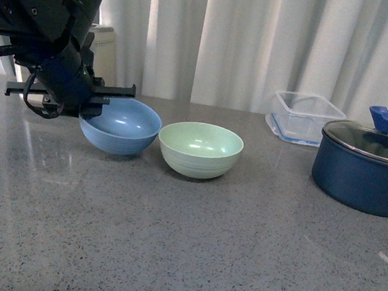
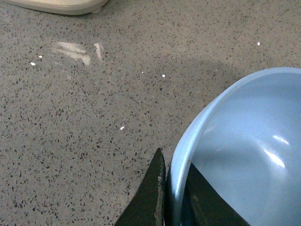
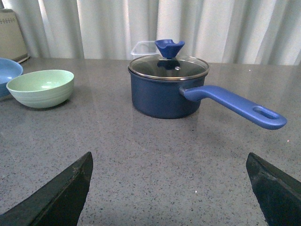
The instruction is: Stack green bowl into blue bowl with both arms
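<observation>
The blue bowl (image 1: 121, 127), light sky-blue and matte with faint ridges, is sitting mouth up on the left half of the desk (image 1: 182, 255), toward its far edge. The left gripper (image 1: 95, 109) is pinching its left rim, one finger inside and one outside. The green bowl (image 1: 200, 149), a pale mint twin of equal size, is standing upright and empty just to its right, while the right gripper (image 3: 169, 157) is hanging well apart from both, fingers spread wide, holding nothing.
</observation>
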Tool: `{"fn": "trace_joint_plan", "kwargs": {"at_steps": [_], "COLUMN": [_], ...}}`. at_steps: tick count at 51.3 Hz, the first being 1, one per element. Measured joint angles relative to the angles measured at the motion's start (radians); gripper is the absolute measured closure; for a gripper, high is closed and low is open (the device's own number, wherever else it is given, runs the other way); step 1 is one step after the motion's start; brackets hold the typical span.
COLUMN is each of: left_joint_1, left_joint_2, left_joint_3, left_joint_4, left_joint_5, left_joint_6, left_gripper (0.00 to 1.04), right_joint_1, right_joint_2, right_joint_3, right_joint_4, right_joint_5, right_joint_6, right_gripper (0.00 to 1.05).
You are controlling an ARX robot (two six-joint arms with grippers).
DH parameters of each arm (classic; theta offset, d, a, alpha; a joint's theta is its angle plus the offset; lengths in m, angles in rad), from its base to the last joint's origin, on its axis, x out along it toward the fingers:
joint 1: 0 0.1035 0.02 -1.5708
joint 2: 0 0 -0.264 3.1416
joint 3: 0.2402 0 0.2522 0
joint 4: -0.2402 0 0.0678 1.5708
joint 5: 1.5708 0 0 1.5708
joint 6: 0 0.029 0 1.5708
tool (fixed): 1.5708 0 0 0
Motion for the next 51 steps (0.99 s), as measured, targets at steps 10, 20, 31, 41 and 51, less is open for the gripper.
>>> {"fn": "trace_joint_plan", "kwargs": {"at_steps": [10,20,31,41,51], "left_joint_1": [0.01,0.032,0.037,0.039,0.045], "left_joint_2": [0.0,-0.026,-0.135,-0.317,-0.51], "left_joint_3": [-0.02,-0.027,-0.097,-0.237,-0.452], "left_joint_4": [0.011,0.028,0.095,0.187,0.253], "left_joint_5": [-0.005,0.013,0.026,0.033,0.039], "left_joint_6": [0.003,0.008,0.032,0.089,0.134], "left_gripper": [0.72,0.33,0.05,0.07,0.07], "right_joint_1": [0.0,0.0,0.0,0.0,0.0], "right_joint_2": [0.0,0.0,0.0,0.0,0.0], "right_joint_3": [0.0,0.0,0.0,0.0,0.0], "right_joint_4": [0.0,0.0,0.0,0.0,0.0], "right_joint_5": [0.0,0.0,0.0,0.0,0.0], "right_joint_6": [0.0,0.0,0.0,0.0,0.0], "right_gripper": [0.1,0.1,0.1,0.1,0.1]}}
